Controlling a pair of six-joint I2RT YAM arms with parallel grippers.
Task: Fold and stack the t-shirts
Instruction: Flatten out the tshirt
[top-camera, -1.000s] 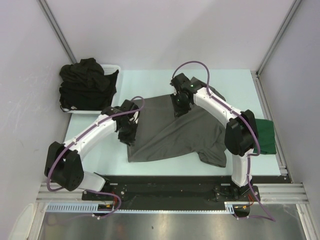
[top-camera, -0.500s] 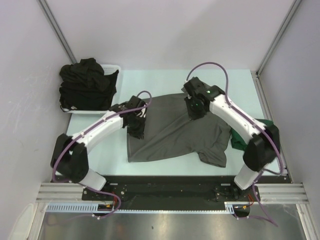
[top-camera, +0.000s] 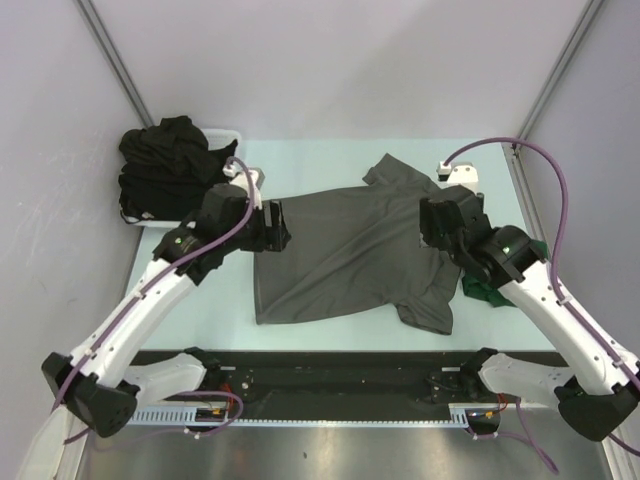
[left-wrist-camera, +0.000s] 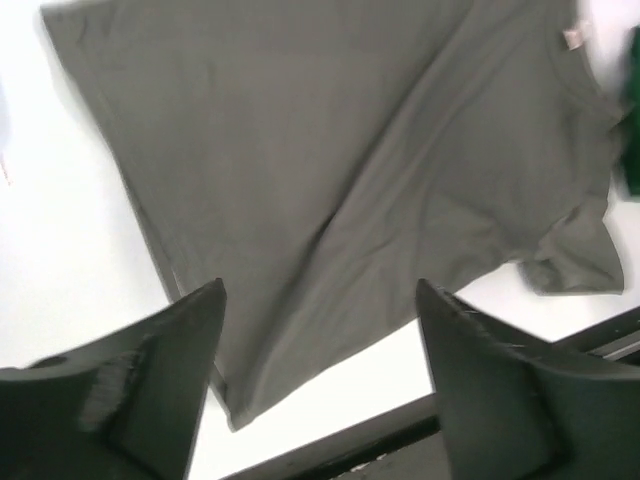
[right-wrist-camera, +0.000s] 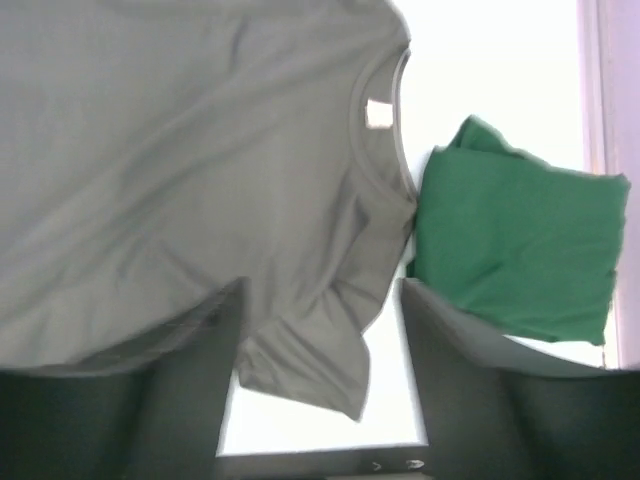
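Note:
A charcoal grey t-shirt (top-camera: 345, 250) lies spread flat on the pale table, its white neck label (right-wrist-camera: 379, 114) showing in the right wrist view. My left gripper (top-camera: 276, 228) hovers over the shirt's left edge, open and empty; in its wrist view the grey t-shirt (left-wrist-camera: 330, 150) lies below the gripper (left-wrist-camera: 318, 335). My right gripper (top-camera: 433, 226) hangs open above the shirt's right side, near a sleeve (right-wrist-camera: 305, 365). A folded dark green t-shirt (right-wrist-camera: 515, 250) lies beside the collar, partly hidden under the right arm (top-camera: 484, 291). Black t-shirts (top-camera: 172, 168) are heaped at the back left.
The black heap fills a white plastic basket (top-camera: 226, 133) at the table's back left corner. A black rail (top-camera: 340, 370) runs along the near edge. Metal frame posts stand at both back corners, with walls close on either side.
Both grippers have opened and let go of the grey shirt. The right arm swung out to its right side, and the shirt lies much as before.

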